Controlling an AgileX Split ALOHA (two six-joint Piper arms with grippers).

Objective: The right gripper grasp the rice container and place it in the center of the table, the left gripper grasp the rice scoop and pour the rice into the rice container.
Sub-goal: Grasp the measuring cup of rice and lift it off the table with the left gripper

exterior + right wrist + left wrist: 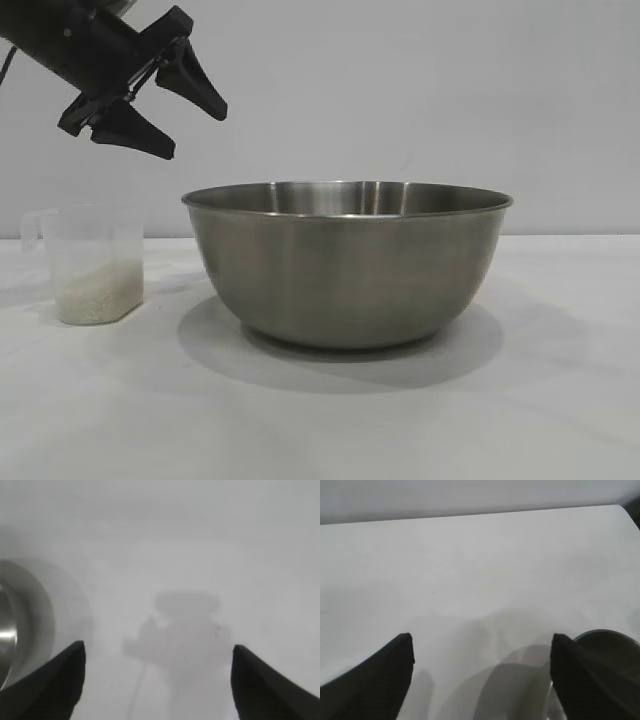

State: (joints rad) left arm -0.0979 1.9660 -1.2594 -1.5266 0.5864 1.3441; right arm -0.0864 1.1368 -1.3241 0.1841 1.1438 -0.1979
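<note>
Two grippers spread, empty: left gripper (200, 130) upper left, above rice scoop (95, 265); right gripper (157, 650) beside rice container (347, 262) | rice container sits mid-desk (560, 400); placing looks done | next: left gripper takes scoop handle, rice (98, 295) kept level

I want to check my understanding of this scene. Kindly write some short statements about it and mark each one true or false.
1. The steel bowl stands upright on the white table. True.
2. The measuring cup stands beside the bowl, without touching it. True.
3. The measuring cup is empty. False: rice fills its lower part.
4. The left gripper holds the measuring cup. False: it hangs in the air above the cup, jaws open and empty.
5. The right gripper is closed on the bowl's rim. False: its jaws are open over bare table, with the bowl off to one side.
</note>
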